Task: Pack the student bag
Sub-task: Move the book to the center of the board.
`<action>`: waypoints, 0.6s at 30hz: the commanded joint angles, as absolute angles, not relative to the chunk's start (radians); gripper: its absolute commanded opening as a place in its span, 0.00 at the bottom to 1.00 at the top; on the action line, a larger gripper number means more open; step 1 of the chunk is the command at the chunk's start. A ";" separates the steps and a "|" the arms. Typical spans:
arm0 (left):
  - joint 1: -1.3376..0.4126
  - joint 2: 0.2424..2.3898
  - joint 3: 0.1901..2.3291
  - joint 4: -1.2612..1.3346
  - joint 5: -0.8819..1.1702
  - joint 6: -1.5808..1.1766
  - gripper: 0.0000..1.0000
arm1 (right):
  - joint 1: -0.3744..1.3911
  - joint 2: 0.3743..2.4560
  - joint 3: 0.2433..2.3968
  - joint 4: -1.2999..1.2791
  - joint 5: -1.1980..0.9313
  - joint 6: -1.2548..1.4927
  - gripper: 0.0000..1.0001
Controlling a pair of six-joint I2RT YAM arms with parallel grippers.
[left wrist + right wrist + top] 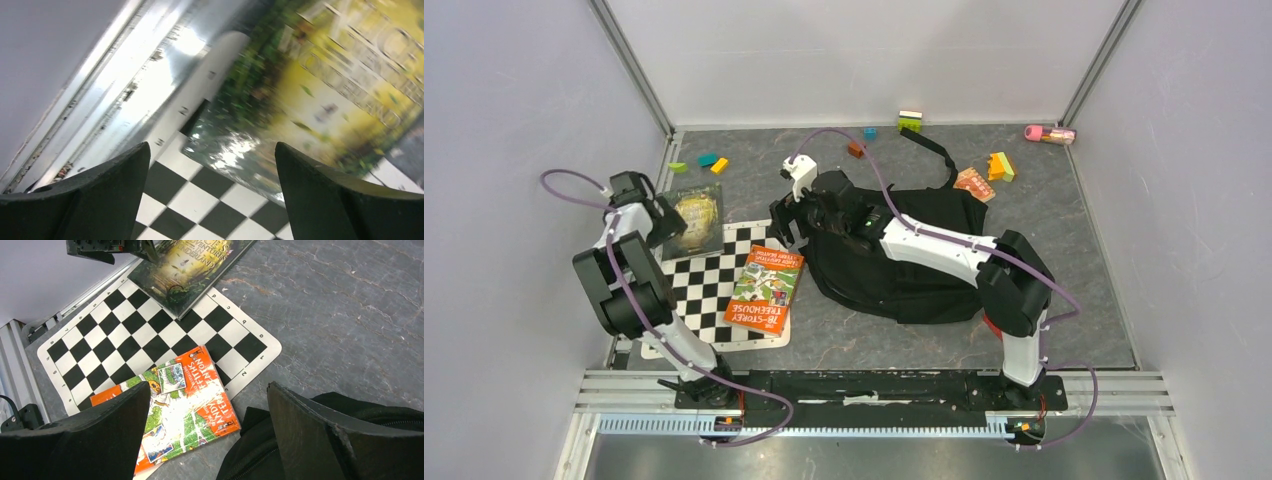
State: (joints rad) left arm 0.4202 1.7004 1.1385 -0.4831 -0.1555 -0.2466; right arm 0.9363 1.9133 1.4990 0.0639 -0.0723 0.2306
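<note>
R tool (207,387) open, empty, at student bag (904,290) edge; L tool (212,150) open, empty, apart.

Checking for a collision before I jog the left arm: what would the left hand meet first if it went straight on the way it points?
Most likely the green and yellow book, at its edge on the chessboard; the open left hand frames it. The view is blurred, so depth is unsure.
</note>
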 commanded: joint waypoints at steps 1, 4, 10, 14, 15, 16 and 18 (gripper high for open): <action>0.485 1.768 1.202 -0.435 -0.066 -0.295 1.00 | 0.940 1.899 1.505 0.113 -0.080 0.225 0.91; 0.491 1.821 1.239 -0.446 -0.047 -0.284 1.00 | 0.941 1.884 1.477 0.114 -0.076 0.221 0.92; 0.481 1.856 1.233 -0.433 0.025 -0.284 0.99 | 0.941 1.884 1.455 0.132 -0.063 0.230 0.91; 0.455 1.874 1.226 -0.426 0.047 -0.268 0.96 | 0.942 1.897 1.459 0.142 -0.063 0.239 0.90; 0.444 1.883 1.227 -0.428 0.055 -0.262 0.94 | 0.942 1.902 1.460 0.142 -0.061 0.241 0.89; 0.433 1.892 1.229 -0.432 0.055 -0.256 0.93 | 0.941 1.905 1.461 0.142 -0.057 0.240 0.89; 0.410 1.902 1.234 -0.445 0.048 -0.242 0.90 | 0.942 1.917 1.468 0.140 -0.051 0.237 0.88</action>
